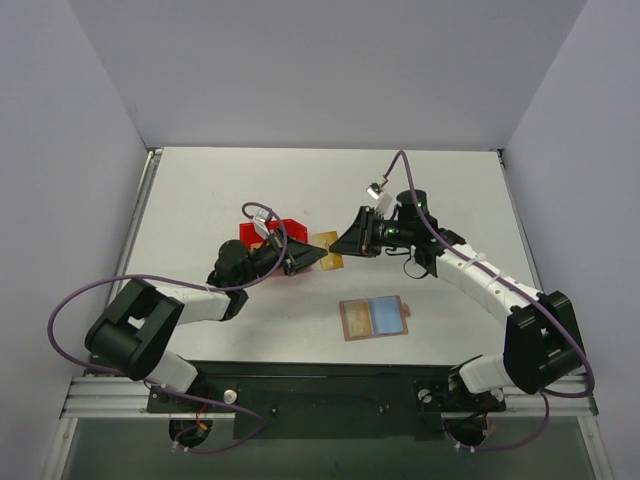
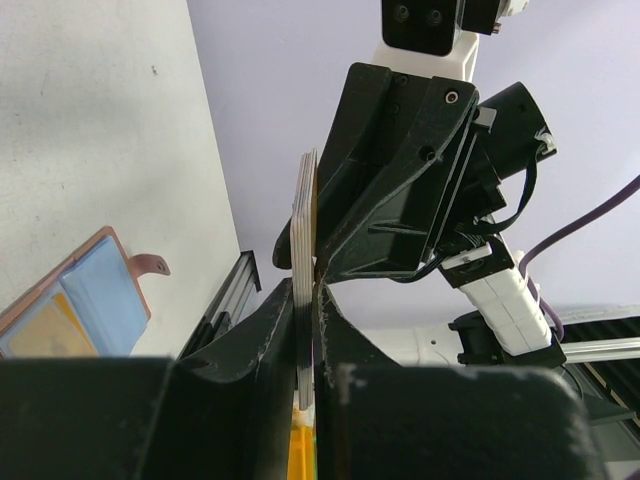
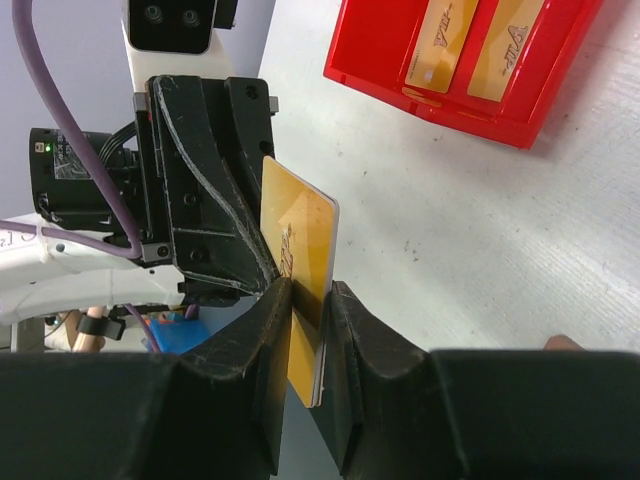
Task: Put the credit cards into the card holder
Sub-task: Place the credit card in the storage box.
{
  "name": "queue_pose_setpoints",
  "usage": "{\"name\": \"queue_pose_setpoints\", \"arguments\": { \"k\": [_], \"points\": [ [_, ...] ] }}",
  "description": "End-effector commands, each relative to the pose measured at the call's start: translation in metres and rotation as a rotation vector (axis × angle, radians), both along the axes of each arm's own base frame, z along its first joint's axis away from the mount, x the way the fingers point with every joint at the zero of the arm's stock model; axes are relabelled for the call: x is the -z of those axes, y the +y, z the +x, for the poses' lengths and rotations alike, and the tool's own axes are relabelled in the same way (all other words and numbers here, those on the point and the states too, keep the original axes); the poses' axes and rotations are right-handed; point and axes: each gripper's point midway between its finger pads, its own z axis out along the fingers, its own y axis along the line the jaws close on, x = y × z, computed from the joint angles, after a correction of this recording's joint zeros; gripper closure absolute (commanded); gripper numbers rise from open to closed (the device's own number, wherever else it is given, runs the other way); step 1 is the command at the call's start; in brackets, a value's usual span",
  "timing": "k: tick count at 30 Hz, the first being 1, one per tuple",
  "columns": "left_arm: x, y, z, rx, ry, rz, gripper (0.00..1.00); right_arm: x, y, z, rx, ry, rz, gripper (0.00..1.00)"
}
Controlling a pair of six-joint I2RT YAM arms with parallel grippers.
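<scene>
Credit cards (image 1: 333,255), a thin gold stack, are held on edge in the air above the worktop (image 1: 200,200), a bit behind its middle. They are between the two arms. In the left wrist view the stack (image 2: 305,250) stands upright and is seen from its thin side. In the right wrist view its flat gold face (image 3: 300,260) shows.

Both sets of jaws are on this same stack. The left jaws are nearly closed and press it from both sides at its lower end. The right jaws are also narrow around it, one finger on each face, and seem to grip it.

The left arm (image 1: 190,298) lies low, with its white forearm going right from a bent elbow and the wrist pointing right. The right arm (image 1: 480,280) reaches from its raised elbow up and left, with the wrist pointing left, so the two wrists face each other.

The card holder (image 1: 374,318) lies open and flat on the worktop, nearer to the arm bases and apart from the stack, with its tan and blue inside up. A red bin (image 1: 250,235) sits beside the left wrist, with two more gold cards (image 3: 440,40) inside.
</scene>
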Motion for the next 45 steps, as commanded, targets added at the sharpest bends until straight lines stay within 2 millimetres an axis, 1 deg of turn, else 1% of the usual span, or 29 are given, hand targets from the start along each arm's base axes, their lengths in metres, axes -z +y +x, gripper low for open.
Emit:
{"name": "queue_pose_setpoints", "arguments": {
  "k": [1, 7, 12, 21, 38, 41, 45],
  "points": [
    [-0.0224, -0.0007, -0.004, 0.015, -0.073, -0.059, 0.81, -0.0159, -0.0053, 0.002, 0.013, -0.08, -0.006, 0.84],
    [-0.0218, -0.0011, -0.0042, 0.019, -0.071, -0.062, 0.78, -0.0163, -0.0066, 0.0015, 0.018, -0.081, -0.012, 0.83],
    [-0.0222, -0.0013, -0.0049, 0.023, -0.072, -0.065, 0.78, -0.0162, -0.0075, 0.0014, 0.023, -0.082, -0.017, 0.8],
    [-0.0233, -0.0015, -0.0046, 0.024, -0.075, -0.07, 0.77, -0.0169, -0.0086, 0.0004, 0.025, -0.09, -0.024, 0.79],
    [-0.0261, -0.0032, -0.0041, 0.035, -0.079, -0.087, 0.76, -0.0188, -0.0124, 0.0012, 0.04, -0.098, -0.034, 0.82],
    [-0.027, -0.0033, -0.004, 0.035, -0.082, -0.089, 0.73, -0.0192, -0.012, 0.0, 0.038, -0.1, -0.035, 0.83],
    [-0.0275, -0.0032, -0.0044, 0.037, -0.083, -0.089, 0.7, -0.0192, -0.0135, 0.0008, 0.044, -0.101, -0.039, 0.85]
  ]
}}
